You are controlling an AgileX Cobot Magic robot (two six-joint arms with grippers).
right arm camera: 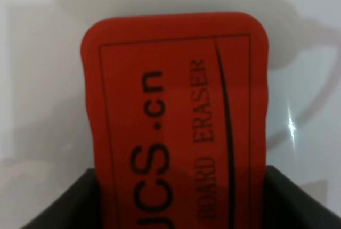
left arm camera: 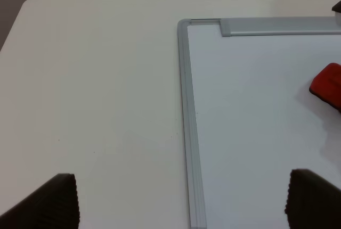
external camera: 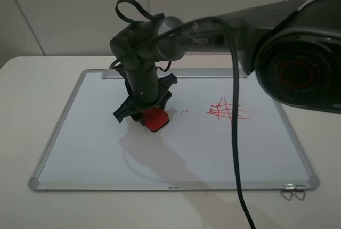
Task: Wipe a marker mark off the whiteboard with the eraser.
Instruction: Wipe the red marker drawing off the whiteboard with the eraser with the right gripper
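The whiteboard [external camera: 186, 154] lies flat on the table. My right gripper [external camera: 146, 109] reaches across to its left-middle and is shut on the red eraser [external camera: 155, 118], which is pressed against the board. The right wrist view shows the eraser [right arm camera: 176, 122] with its dark lettering held between the black jaws. No flower-like marker mark shows; only tiny red flecks [external camera: 184, 112] sit just right of the eraser. My left gripper [left arm camera: 181, 202] is open away from the board, facing its left frame [left arm camera: 186, 106], with the eraser [left arm camera: 327, 85] at that view's edge.
A red crosshatch grid [external camera: 226, 110] is drawn right of the board's centre. The right arm's black cable [external camera: 237, 149] hangs across the board. A metal binder clip [external camera: 294, 191] sits at the near right corner. The grey tray strip [external camera: 213, 73] runs along the far edge.
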